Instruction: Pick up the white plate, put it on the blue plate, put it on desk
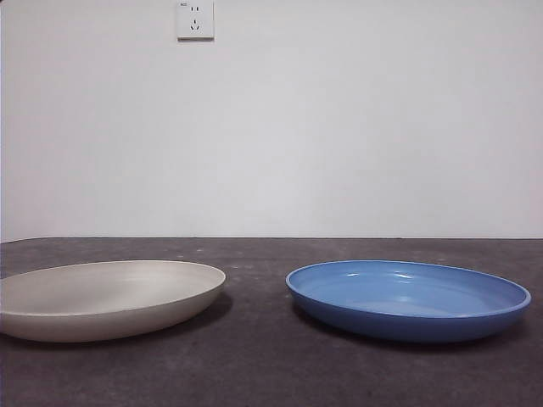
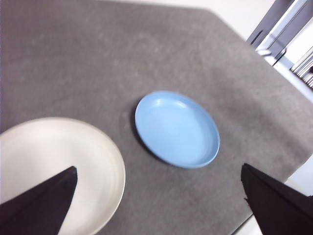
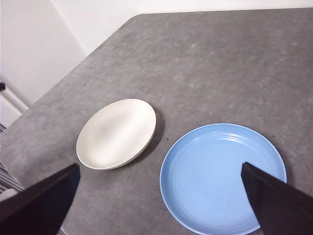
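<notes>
The white plate [image 1: 106, 297] lies flat on the desk [image 1: 254, 356] at the left in the front view. The blue plate [image 1: 407, 297] lies beside it at the right, a gap between them. Neither gripper shows in the front view. In the left wrist view my left gripper [image 2: 159, 196] is open, high above the desk, over the near edge of the white plate [image 2: 54, 166], with the blue plate [image 2: 177, 128] further off. In the right wrist view my right gripper [image 3: 159, 196] is open, high above the blue plate [image 3: 220, 176], with the white plate [image 3: 116, 133] beyond it.
A white wall with a socket [image 1: 195, 19] stands behind the desk. The desk's edges show in both wrist views, with a pale floor and dark frame parts [image 2: 281, 22] beyond. Bare desk surface lies around both plates.
</notes>
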Robot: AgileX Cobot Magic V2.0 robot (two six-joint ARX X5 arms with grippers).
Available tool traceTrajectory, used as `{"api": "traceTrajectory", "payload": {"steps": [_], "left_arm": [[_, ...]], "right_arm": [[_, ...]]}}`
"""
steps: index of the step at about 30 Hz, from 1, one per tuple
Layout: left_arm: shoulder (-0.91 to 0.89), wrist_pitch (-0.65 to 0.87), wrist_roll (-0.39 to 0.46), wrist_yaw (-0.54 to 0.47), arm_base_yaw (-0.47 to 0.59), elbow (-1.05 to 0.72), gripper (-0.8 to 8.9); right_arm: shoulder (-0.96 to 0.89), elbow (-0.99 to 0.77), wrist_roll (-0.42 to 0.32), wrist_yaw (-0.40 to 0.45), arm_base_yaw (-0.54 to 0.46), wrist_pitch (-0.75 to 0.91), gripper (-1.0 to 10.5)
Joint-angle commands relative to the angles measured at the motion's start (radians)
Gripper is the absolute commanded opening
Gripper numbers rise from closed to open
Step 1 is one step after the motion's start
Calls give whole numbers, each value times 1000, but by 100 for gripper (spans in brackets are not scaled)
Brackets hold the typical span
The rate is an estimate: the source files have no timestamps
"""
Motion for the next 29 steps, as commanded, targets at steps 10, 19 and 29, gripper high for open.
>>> {"api": "traceTrajectory", "payload": {"steps": [10, 19, 29], "left_arm": [[273, -181, -8, 24, 185, 153, 566], [578, -188, 49, 161, 378, 178, 564], [879, -82, 89, 160, 474, 178, 563]], "right_arm": [[3, 14, 65, -24, 4, 5, 581], [4, 14, 70, -58, 4, 6, 581], [4, 14, 70, -83, 4, 3, 581]]}}
